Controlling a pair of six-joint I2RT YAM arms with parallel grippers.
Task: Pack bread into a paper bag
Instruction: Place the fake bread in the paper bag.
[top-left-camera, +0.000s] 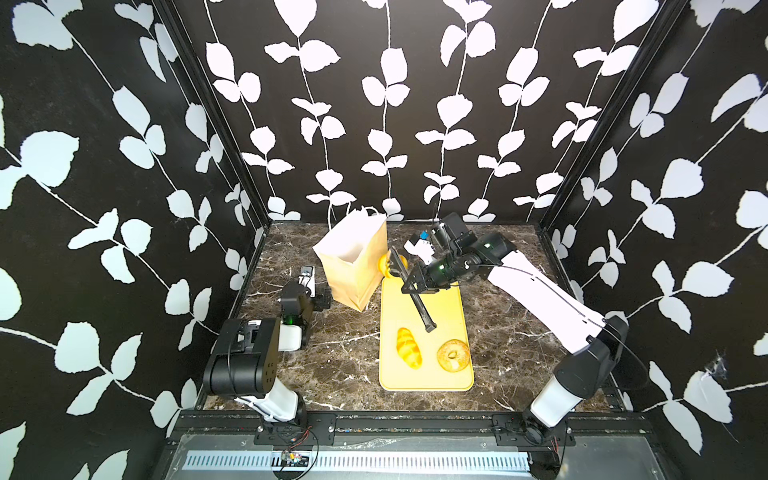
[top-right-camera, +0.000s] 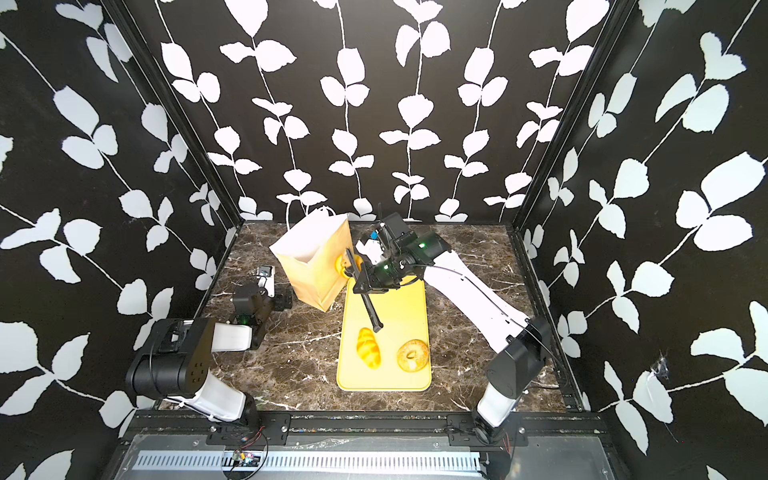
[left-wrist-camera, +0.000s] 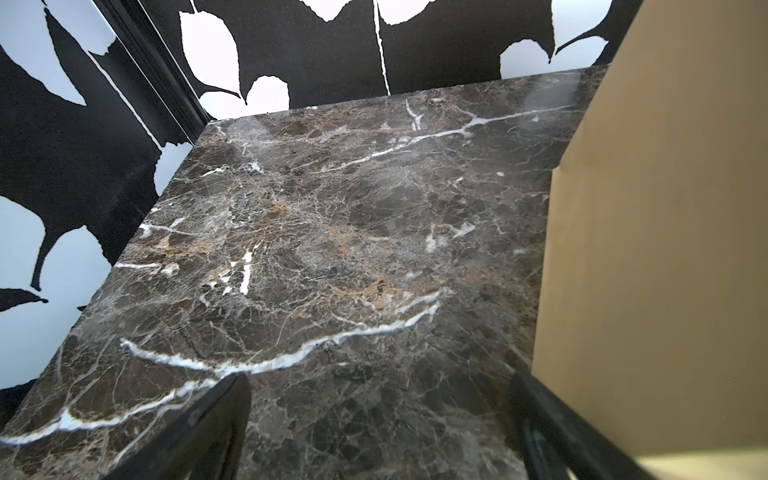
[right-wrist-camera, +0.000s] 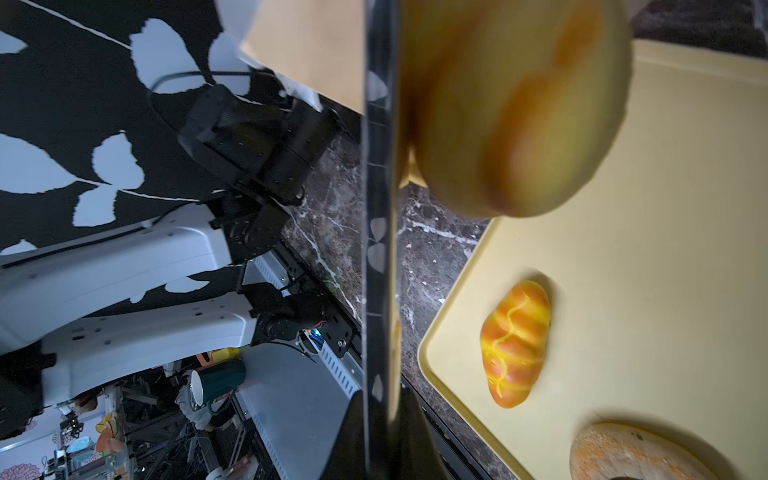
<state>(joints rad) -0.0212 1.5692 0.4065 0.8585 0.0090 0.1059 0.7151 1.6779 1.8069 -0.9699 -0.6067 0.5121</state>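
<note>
The tan paper bag (top-left-camera: 353, 257) (top-right-camera: 316, 262) stands upright and open at the back of the table. My right gripper (top-left-camera: 409, 284) (right-wrist-camera: 380, 436) is shut on the metal tongs (top-left-camera: 419, 305) (right-wrist-camera: 376, 208). The tongs pinch a golden-yellow bread (top-left-camera: 385, 264) (right-wrist-camera: 519, 104), which is in the air against the outside of the bag's right wall. A scored oval roll (top-left-camera: 408, 347) (right-wrist-camera: 515, 345) and a bagel (top-left-camera: 453, 355) (right-wrist-camera: 623, 453) lie on the yellow tray (top-left-camera: 449, 316). My left gripper (top-left-camera: 307, 276) (left-wrist-camera: 382, 415) is held open a little above the table, left of the bag (left-wrist-camera: 665, 249), with nothing between its fingers.
The tray (top-right-camera: 407, 311) lies lengthwise in the middle of the marble table (top-left-camera: 340, 353), its far end under the tongs. Patterned walls close the back and both sides. The left arm (right-wrist-camera: 249, 137) is folded low at the front left.
</note>
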